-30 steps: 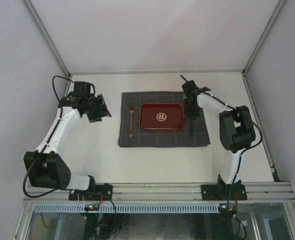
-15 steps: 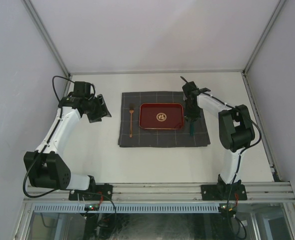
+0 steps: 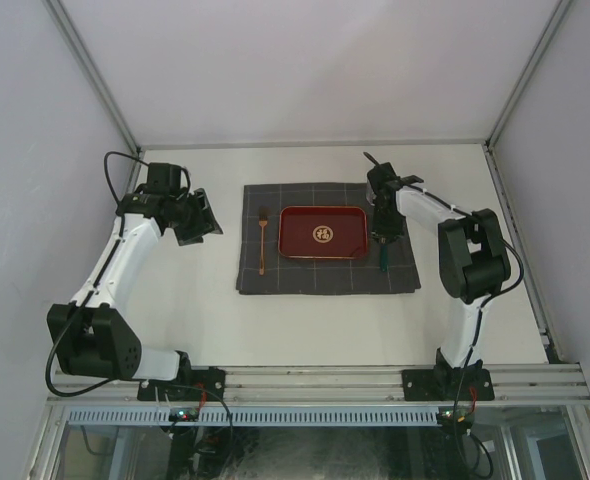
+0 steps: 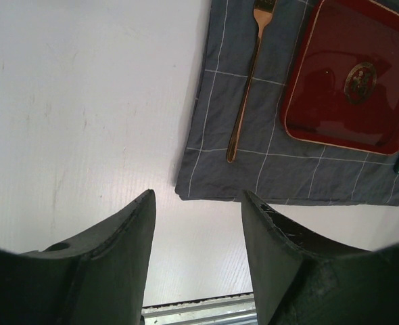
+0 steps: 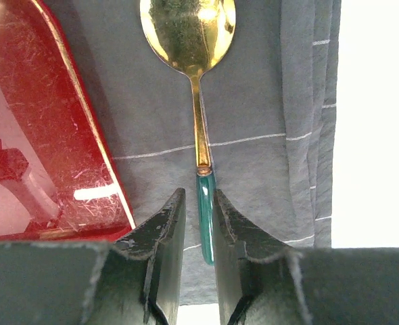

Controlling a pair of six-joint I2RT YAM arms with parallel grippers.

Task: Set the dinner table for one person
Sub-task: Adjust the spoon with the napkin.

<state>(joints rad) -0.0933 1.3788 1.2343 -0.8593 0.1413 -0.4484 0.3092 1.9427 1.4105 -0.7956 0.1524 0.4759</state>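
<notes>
Fingers (image 4: 118,250) of the left gripper (image 4: 198,196) stand wide apart with nothing between them, hanging over bare dinner table (image 4: 84,101), the big off-white surface that lies under both arms and everything else in view. Just beyond those fingertips sits the near corner of a dark grey checked cloth (image 4: 287,169), spread flat on the table. Farther out from the fingers, and a little toward the right-hand one, a copper-coloured fork (image 4: 247,81) lies on the cloth with its handle end pointing back at the gripper. Beside the fork, well past the right-hand finger, a red tray (image 4: 348,81) with a gold emblem at its middle rests on the same cloth. Beyond the tray's other side lies a spoon (image 5: 198,101) with a gold bowl and a green handle (the bowl points away from the wrist camera). The right gripper (image 5: 198,195) is down over it, fingers set narrow with the green handle in the slot between them. A sliver of cloth shows between the handle and the finger on the tray side; whether the other finger touches the handle cannot be told. The tray's rim lies just outside that tray-side finger.
</notes>
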